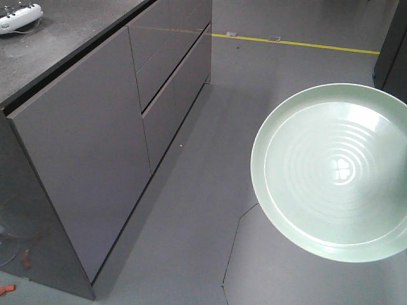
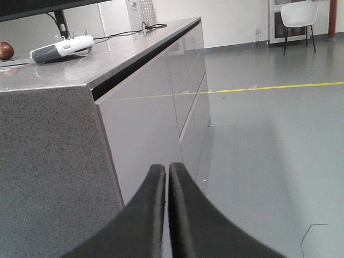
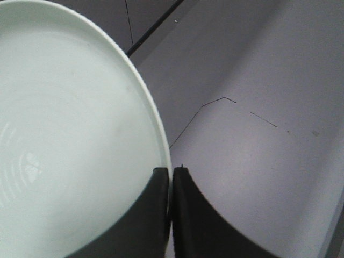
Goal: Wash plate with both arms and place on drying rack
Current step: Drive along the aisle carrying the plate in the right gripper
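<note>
The pale mint-green plate [image 1: 334, 171] hangs in the air over the grey floor at the right of the front view, its ringed face toward the camera. In the right wrist view the plate [image 3: 70, 140] fills the left half, and my right gripper [image 3: 171, 171] is shut on its rim, one black finger on each side. My left gripper [image 2: 167, 166] is shut with nothing between its fingers, pointing past the corner of a grey cabinet. The drying rack is out of view. Neither arm shows in the front view.
A long grey cabinet [image 1: 95, 146] with a dark stone top [image 2: 107, 59] runs along the left. On it lie a white controller [image 2: 62, 47] and a red fruit [image 2: 5, 50]. A yellow floor line [image 1: 299, 43] and a white chair [image 2: 299, 16] lie beyond.
</note>
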Controlling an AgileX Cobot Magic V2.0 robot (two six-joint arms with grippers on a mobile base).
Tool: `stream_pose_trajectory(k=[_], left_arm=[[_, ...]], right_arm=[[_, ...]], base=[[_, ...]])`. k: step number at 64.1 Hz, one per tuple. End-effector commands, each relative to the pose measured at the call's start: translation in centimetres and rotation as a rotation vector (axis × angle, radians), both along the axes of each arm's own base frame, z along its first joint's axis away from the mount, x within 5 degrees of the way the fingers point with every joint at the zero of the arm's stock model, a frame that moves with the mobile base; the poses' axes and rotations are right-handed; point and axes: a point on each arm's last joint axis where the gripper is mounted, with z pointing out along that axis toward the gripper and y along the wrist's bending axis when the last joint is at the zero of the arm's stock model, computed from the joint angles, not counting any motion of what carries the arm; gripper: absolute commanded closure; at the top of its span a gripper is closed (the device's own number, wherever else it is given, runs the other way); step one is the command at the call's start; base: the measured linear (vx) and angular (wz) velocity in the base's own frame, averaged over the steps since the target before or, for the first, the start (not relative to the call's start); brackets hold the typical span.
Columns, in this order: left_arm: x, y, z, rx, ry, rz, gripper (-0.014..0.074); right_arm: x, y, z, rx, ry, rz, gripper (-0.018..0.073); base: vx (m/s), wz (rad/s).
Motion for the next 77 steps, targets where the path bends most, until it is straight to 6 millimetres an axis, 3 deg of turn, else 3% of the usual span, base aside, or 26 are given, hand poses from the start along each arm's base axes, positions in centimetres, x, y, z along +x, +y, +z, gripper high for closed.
stream_pose_trajectory(k=[1,77], left_arm=[[0.00,-0.09,-0.20,-0.014,-0.055,-0.012,0.0594],[0.00,-0.09,-0.20,-0.014,-0.055,-0.012,0.0594]], right_arm=[[0.01,-0.08,1.33,0.023,-0.093,-0.017,0.0567],[0.01,-0.08,1.33,0.023,-0.093,-0.017,0.0567]], base=[[0.16,0.01],[0.15,-0.01]])
